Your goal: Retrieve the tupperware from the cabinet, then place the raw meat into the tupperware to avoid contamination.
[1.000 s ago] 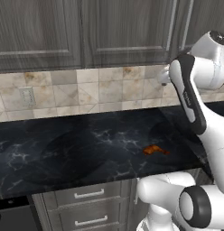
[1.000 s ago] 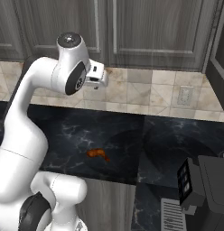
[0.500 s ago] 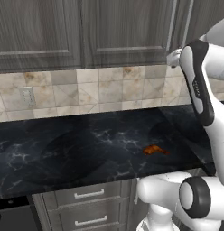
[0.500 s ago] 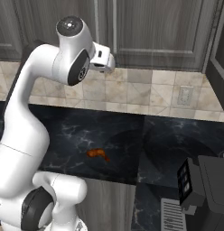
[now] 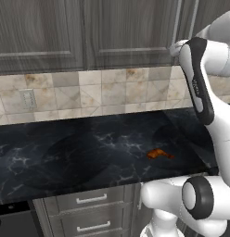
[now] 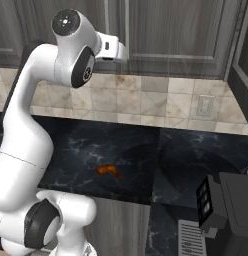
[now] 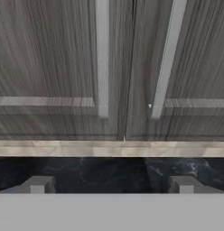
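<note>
Up high, gripper (image 7: 112, 182) (jaws wide) faces cabinet (image 7: 64, 67) handles (image 7: 102, 58).

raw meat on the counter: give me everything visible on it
The raw meat is a small, glossy orange-brown lump, elongated like a drumstick, thicker at one end and tapering to a thin tip. It lies flat on the black marbled counter, toward the front edge and a little ahead of the arm's base; the right base view shows it too. Only the counter touches it. It sits in the open, with no container around or beside it. Finer surface detail is too small to tell.
</note>
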